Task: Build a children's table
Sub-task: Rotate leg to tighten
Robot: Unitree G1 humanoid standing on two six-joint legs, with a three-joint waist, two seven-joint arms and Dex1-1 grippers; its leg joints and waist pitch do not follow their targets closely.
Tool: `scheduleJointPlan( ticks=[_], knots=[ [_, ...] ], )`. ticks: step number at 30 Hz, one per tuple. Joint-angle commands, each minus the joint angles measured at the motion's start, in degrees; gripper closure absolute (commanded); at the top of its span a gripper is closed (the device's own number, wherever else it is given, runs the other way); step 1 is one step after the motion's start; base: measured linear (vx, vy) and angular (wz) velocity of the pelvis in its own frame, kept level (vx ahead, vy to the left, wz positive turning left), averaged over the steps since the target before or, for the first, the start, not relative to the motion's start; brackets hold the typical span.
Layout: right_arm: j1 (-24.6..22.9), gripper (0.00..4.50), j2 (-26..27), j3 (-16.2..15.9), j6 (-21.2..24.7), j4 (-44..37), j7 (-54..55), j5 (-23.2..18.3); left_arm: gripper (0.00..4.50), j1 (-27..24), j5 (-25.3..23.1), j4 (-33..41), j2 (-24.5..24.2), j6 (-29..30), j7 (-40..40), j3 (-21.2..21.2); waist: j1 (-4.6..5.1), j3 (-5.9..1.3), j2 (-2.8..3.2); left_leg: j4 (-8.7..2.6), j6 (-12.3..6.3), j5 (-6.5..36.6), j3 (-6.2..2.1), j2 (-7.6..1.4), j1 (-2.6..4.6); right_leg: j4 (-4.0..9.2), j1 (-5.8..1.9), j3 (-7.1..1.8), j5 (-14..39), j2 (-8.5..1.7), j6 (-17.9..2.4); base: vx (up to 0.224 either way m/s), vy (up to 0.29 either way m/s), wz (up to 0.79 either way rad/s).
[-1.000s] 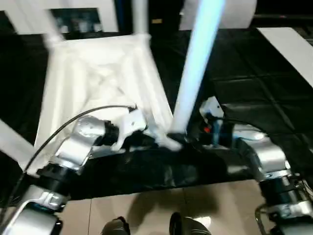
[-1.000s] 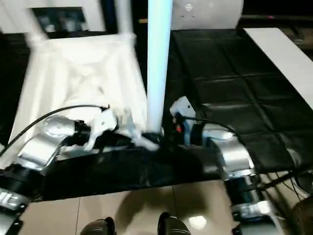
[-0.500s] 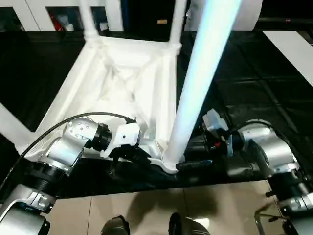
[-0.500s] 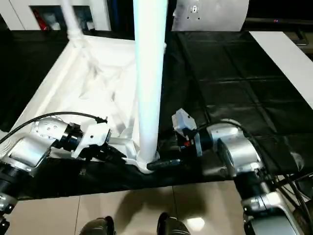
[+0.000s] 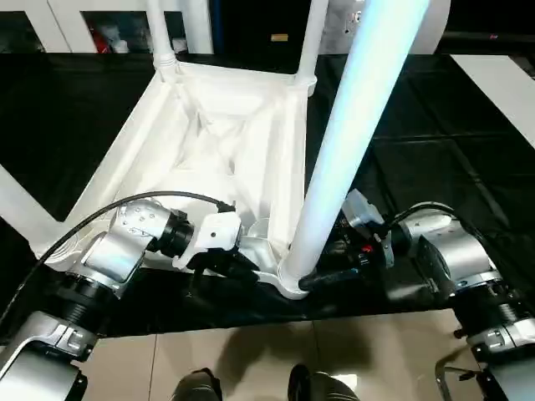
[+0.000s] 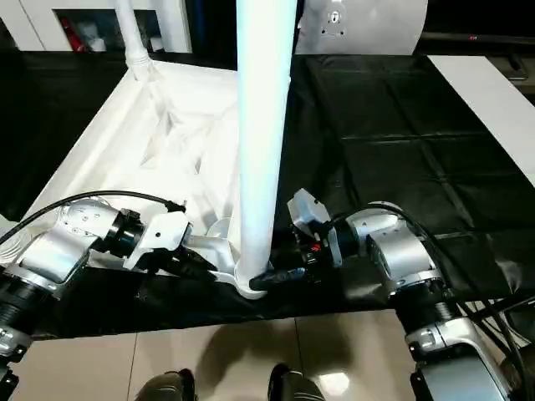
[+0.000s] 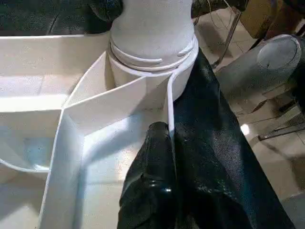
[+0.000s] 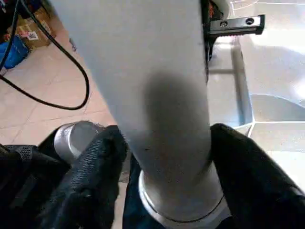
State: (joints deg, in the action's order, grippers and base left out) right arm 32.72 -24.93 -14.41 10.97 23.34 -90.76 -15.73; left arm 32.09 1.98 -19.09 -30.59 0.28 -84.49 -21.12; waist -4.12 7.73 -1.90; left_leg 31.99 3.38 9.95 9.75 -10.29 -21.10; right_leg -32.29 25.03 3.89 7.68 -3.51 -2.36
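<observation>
The children's table top (image 5: 217,142) lies upside down on a black cloth, ribbed underside up. Two white legs (image 5: 160,33) (image 5: 313,38) stand in its far corner sockets. Another leg (image 5: 17,209) crosses the left edge. A long white leg (image 5: 343,142) stands upright in the near right socket (image 7: 152,62). My right gripper (image 5: 322,280) is at this leg's base, its black fingers (image 8: 90,176) pressed on either side of the leg (image 8: 157,95). My left gripper (image 5: 242,266) is shut on the top's thin rim wall (image 7: 169,105) just beside that socket.
The black cloth (image 5: 435,150) covers a raised work table under the table top, with pale tiles (image 5: 251,359) and my feet (image 5: 201,386) in front. A white board (image 5: 501,83) lies at the far right. A white cabinet (image 5: 50,17) and a grey-white panel (image 6: 359,25) stand behind.
The table top has moved to the right. My right gripper's fingers have closed in around the base of the near leg. The left gripper keeps its hold on the rim.
</observation>
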Motion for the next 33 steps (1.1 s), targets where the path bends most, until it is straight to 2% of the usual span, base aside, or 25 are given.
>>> scheduleJointPlan(
  ticks=[1, 5, 8, 9, 10, 11, 12, 13, 15, 16, 17, 19, 20, 21, 22, 23, 24, 25, 26, 27, 28, 30, 31, 33],
  knots=[
    [0.95, 2.00, -0.44, -1.49, 1.33, -0.80, -1.74, -2.41, 4.50, -0.14, -1.49, -0.95, 0.42, -1.45, -2.92, -3.88, 0.30, -4.07, -0.24, -2.84, -7.46, 5.73, -0.04, -2.90, 0.58, 2.31, -3.95, -2.84, 13.27, -4.37, -13.07, 0.000, 0.000, 0.00],
    [0.76, 2.23, -1.16, -2.65, 2.88, -1.64, -1.74, -3.62, 4.50, -0.17, -1.42, -1.07, 0.43, -1.06, -2.85, -3.80, 0.00, -4.01, -0.20, -2.87, -6.99, 6.19, -0.04, -2.99, 0.71, 2.37, -3.86, -2.91, 14.58, -4.42, -12.70, 0.000, 0.000, 0.00],
    [0.09, 2.36, -0.16, -1.15, 7.16, -3.33, -1.74, -4.90, 4.50, -0.41, -1.18, -0.94, 0.70, 0.52, -1.71, -3.23, -0.19, -3.88, -0.11, -2.93, -6.52, 6.88, -0.08, -3.00, 0.70, 2.46, -3.79, -2.94, 15.68, -4.43, -12.37, 0.000, 0.000, 0.00],
    [0.09, 2.36, -0.16, -1.15, 7.16, -3.33, -1.74, -4.90, 4.50, -0.41, -1.18, -0.94, 0.70, 0.52, -1.71, -3.23, -0.24, -3.89, -0.17, -2.92, -6.25, 7.12, -0.08, -3.01, 0.70, 2.52, -3.77, -2.95, 16.12, -4.47, -12.16, 0.000, 0.000, 0.00],
    [-0.74, 2.37, 0.90, 0.21, 10.14, -4.92, -0.11, -4.89, 4.50, -0.48, -1.26, -0.63, 1.29, 3.27, 0.74, -2.40, -0.21, -3.93, -0.28, -2.92, -6.15, 7.11, -0.07, -2.99, 0.68, 2.48, -3.81, -2.96, 16.11, -4.43, -12.08, 0.000, 0.000, 0.00],
    [-0.80, 2.37, 0.96, 0.23, 10.25, -5.00, 0.12, -4.87, 4.50, -0.48, -1.25, -0.59, 1.34, 3.49, 0.92, -2.33, -0.26, -3.89, -0.22, -2.93, -6.00, 7.07, -0.05, -3.02, 0.68, 2.44, -3.77, -3.02, 16.01, -4.41, -12.09, 0.000, 0.000, 0.00],
    [-2.09, 2.37, 2.08, 0.66, 12.60, -6.83, 5.23, -4.50, 4.50, -0.49, -1.02, 0.26, 2.51, 8.23, 4.86, -0.84, -0.32, -3.78, -0.25, -3.00, -5.63, 7.21, -0.03, -3.09, 0.68, 2.51, -3.77, -3.09, 16.45, -4.45, -11.90, 0.000, 0.000, 0.00],
    [-2.51, 2.37, 2.68, 0.72, 12.78, -7.25, 7.98, -3.85, 4.50, -0.55, -0.66, 0.86, 3.09, 9.98, 6.18, -0.24, -0.32, -3.63, -0.32, -3.05, -5.18, 7.75, -0.12, -2.94, 0.58, 2.69, -3.71, -3.04, 17.96, -4.43, -11.39, 0.000, 0.000, 0.00],
    [-3.44, 2.37, 4.11, 0.80, 12.79, -8.06, 14.44, -2.12, 4.50, -0.73, 0.31, 2.38, 4.44, 13.88, 9.05, 1.11, 0.01, -3.14, -0.33, -3.17, -3.54, 10.53, -0.31, -2.66, 0.58, 3.41, -3.39, -3.09, 24.75, -4.60, -9.54, 0.000, 0.000, 0.00],
    [-3.80, 2.37, 5.48, 1.17, 13.62, -8.29, 19.27, -0.80, 4.50, -0.78, 0.20, 3.42, 5.47, 15.87, 11.53, 1.81, 0.41, -2.82, -0.49, -3.35, -2.07, 13.50, -0.61, -2.34, 0.83, 4.43, -3.21, -3.00, 33.80, -4.86, -6.57, -0.052, -0.012, -0.02],
    [-3.80, 2.38, 5.48, 1.17, 13.62, -8.29, 19.27, -0.80, 4.50, -0.78, 0.20, 3.42, 5.47, 15.87, 11.53, 1.81, 0.74, -2.73, -0.60, -3.44, -1.83, 14.07, -0.80, -2.08, 0.66, 4.71, -3.33, -2.80, 36.46, -4.88, -5.47, -0.052, -0.012, -0.02],
    [-4.23, 2.40, 9.09, 2.90, 16.77, -8.92, 28.76, 0.72, 4.50, -0.83, 0.29, 5.45, 8.09, 20.69, 16.45, 3.35, 1.71, -2.39, -0.45, -3.64, -0.75, 15.56, -1.13, -1.84, 0.50, 5.40, -3.17, -2.45, 41.72, -4.75, -2.89, -0.055, -0.002, -0.08],
    [-4.26, 2.40, 11.57, 3.86, 18.49, -9.25, 34.03, 1.93, 4.50, -0.57, -0.23, 6.02, 10.20, 22.84, 20.34, 4.33, 2.48, -2.45, -0.61, -3.53, 0.05, 15.87, -1.39, -1.67, 0.29, 5.61, -3.28, -2.23, 43.41, -4.73, -1.63, -0.055, 0.001, -0.09],
    [-4.32, 2.42, 12.06, 4.08, 18.89, -9.44, 35.00, 2.21, 4.50, -0.53, -0.34, 6.17, 10.63, 23.31, 21.11, 4.52, 2.69, -2.44, -0.62, -3.60, 0.02, 16.01, -1.54, -1.56, 0.06, 5.85, -3.48, -1.96, 44.08, -4.77, -1.16, 0.000, 0.000, 0.00],
    [-4.45, 2.42, 13.18, 4.56, 19.79, -9.86, 37.17, 2.84, 4.50, -0.44, -0.61, 6.52, 11.60, 24.36, 22.83, 4.94, 3.14, -2.47, -0.43, -3.67, 0.16, 16.64, -1.72, -1.49, -0.09, 6.10, -3.59, -1.71, 44.34, -4.73, -0.32, -0.031, 0.020, -0.18],
    [-4.07, 2.44, 16.50, 6.33, 22.07, -9.70, 42.75, 3.28, 4.50, -0.10, -1.36, 6.74, 14.41, 26.88, 27.46, 6.00, 3.58, -2.59, -0.55, -3.63, -0.17, 16.38, -1.74, -1.51, 0.02, 6.25, -3.53, -1.66, 43.07, -4.76, -0.43, -0.031, 0.020, -0.18],
    [-3.54, 2.44, 21.32, 8.15, 24.68, -9.49, 51.82, 4.48, 4.50, 0.45, -2.33, 7.25, 18.99, 31.67, 34.33, 7.48, 3.96, -2.62, -0.28, -3.84, -0.08, 16.31, -1.89, -1.73, -0.03, 6.21, -3.56, -1.53, 40.84, -4.58, -1.20, 0.000, 0.000, 0.00],
    [-3.54, 2.44, 21.32, 8.15, 24.68, -9.49, 51.82, 4.48, 4.50, 0.45, -2.33, 7.25, 18.99, 31.67, 34.33, 7.48, 4.13, -2.52, -0.29, -3.88, 0.04, 16.48, -1.91, -1.77, 0.00, 6.23, -3.38, -1.47, 40.31, -4.57, -1.51, 0.000, 0.000, 0.00],
    [-3.40, 2.44, 23.11, 8.62, 25.95, -9.59, 54.94, 4.62, 4.50, 0.82, -2.90, 7.19, 20.93, 33.01, 37.56, 8.14, 4.28, -2.70, -0.40, -3.72, -0.45, 17.46, -1.88, -1.55, 0.46, 6.43, -3.26, -1.36, 40.08, -4.58, -1.63, 0.000, 0.000, 0.00],
    [-3.36, 2.44, 25.50, 9.79, 27.55, -9.83, 58.96, 4.29, 4.50, 1.35, -3.26, 7.07, 23.17, 34.27, 41.04, 8.83, 4.50, -2.68, -0.37, -3.71, -0.73, 17.06, -1.74, -1.59, 0.50, 6.31, -3.18, -1.56, 38.79, -4.52, -2.08, 0.000, 0.000, 0.00],
    [-3.54, 2.44, 26.81, 10.18, 27.65, -10.20, 60.92, 4.38, 4.50, 1.91, -3.33, 6.68, 24.67, 34.51, 42.97, 9.11, 4.74, -2.77, -0.26, -3.83, -1.57, 16.57, -1.63, -1.76, 0.60, 6.16, -3.07, -1.70, 35.63, -4.40, -3.35, 0.000, 0.000, 0.00],
    [-3.85, 2.44, 26.82, 9.68, 26.48, -10.60, 61.15, 4.99, 4.50, 2.21, -3.49, 6.37, 25.18, 34.34, 43.57, 9.08, 4.55, -3.02, -0.15, -3.84, -2.19, 15.64, -1.50, -1.84, 0.62, 5.93, -3.19, -1.91, 32.61, -4.39, -3.97, 0.000, 0.000, 0.00],
    [-4.12, 2.44, 26.91, 9.67, 25.45, -10.82, 61.60, 5.39, 4.50, 2.31, -3.65, 6.31, 25.38, 34.30, 43.82, 9.02, 4.44, -3.02, -0.09, -3.91, -3.14, 14.78, -1.18, -2.03, 0.67, 5.47, -3.05, -2.29, 27.33, -4.08, -5.58, 0.000, 0.000, 0.00],
    [-4.57, 1.90, 27.22, 10.45, 24.25, -11.16, 62.11, 5.48, 4.50, 2.34, -4.18, 6.41, 25.44, 34.35, 44.15, 8.78, 4.32, -3.12, -0.09, -3.89, -3.64, 13.93, -1.06, -1.99, 0.53, 5.13, -3.28, -2.45, 25.07, -4.11, -6.38, 0.000, 0.000, 0.00]
  ],
)
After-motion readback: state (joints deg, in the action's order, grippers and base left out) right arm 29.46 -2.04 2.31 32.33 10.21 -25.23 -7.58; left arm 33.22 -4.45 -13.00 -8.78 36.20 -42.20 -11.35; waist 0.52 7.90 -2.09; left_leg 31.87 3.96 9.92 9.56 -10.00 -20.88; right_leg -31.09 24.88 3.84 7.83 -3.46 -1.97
